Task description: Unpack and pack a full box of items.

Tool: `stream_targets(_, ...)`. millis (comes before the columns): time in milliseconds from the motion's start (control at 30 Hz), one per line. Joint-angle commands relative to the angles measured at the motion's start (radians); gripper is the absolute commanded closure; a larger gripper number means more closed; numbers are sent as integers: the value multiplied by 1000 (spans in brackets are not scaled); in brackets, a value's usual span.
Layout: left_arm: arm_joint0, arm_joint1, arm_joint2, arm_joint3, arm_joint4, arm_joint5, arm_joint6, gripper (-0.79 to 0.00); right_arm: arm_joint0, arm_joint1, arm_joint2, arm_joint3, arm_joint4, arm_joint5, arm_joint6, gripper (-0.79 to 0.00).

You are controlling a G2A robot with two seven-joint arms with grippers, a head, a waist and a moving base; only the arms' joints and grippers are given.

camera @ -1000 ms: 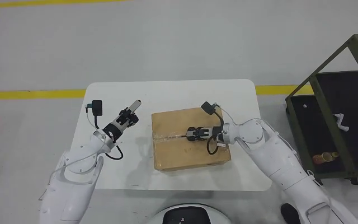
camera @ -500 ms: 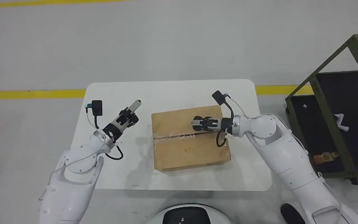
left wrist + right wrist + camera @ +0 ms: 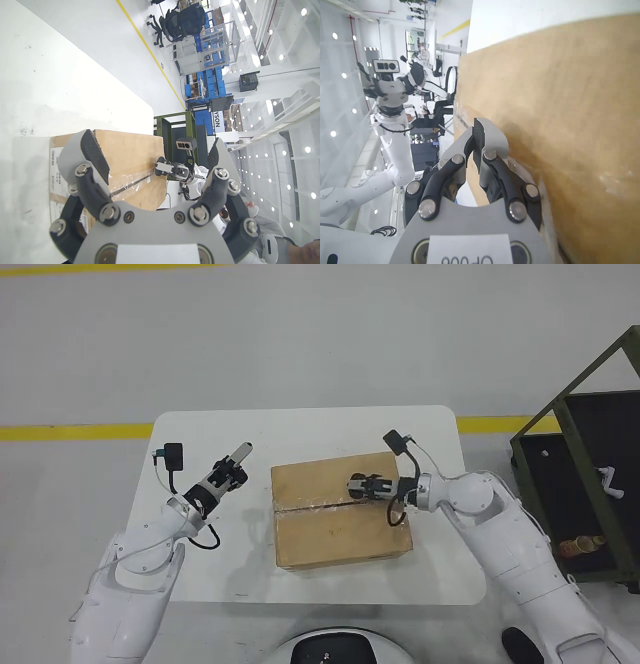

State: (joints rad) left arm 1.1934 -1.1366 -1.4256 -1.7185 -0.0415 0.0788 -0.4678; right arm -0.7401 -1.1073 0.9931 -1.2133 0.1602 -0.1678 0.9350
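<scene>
A closed brown cardboard box [image 3: 340, 526] sits in the middle of the white table [image 3: 300, 429], with clear tape along its top seam [image 3: 320, 505]. My right gripper [image 3: 355, 486] lies low over the box's top, just beyond the seam on its right half, and it is shut with nothing visible between the fingers. The right wrist view shows the same shut gripper [image 3: 476, 137] pressed close to the cardboard [image 3: 557, 112]. My left gripper [image 3: 240, 452] hangs open and empty over the table left of the box. In its own view the left gripper [image 3: 152, 152] faces the box [image 3: 132, 152].
A dark green cart [image 3: 575, 464] with a few small items stands off the table's right side. Bare table surface lies left of and behind the box. The box's front edge is near the table's front edge.
My right gripper lifted off the taped seam and shifted a little right and toward the box's far side. The left arm and the box stayed still.
</scene>
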Motion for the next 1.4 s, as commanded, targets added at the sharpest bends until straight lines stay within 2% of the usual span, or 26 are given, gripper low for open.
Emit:
stream_targets(0,0,0,0,0,0,0,0,-785,-10,9,33,-13,-2,6,3,0)
stream_targets(300,0,0,0,0,0,0,0,-785,-102,36,92,-49,-63,53,9,0)
stream_targets(733,0,0,0,0,0,0,0,-785,-120,53,151,-72,-85,67,28,0)
stream_targets(1067,0,0,0,0,0,0,0,-785,-172,77,247,-172,-65,97,41,0)
stream_targets(1233,0,0,0,0,0,0,0,-785,-170,76,207,-168,-134,118,56,0)
stream_targets(1367,13,-1,-7,-9,-8,-9,19,-785,-167,72,194,-130,-123,129,47,0)
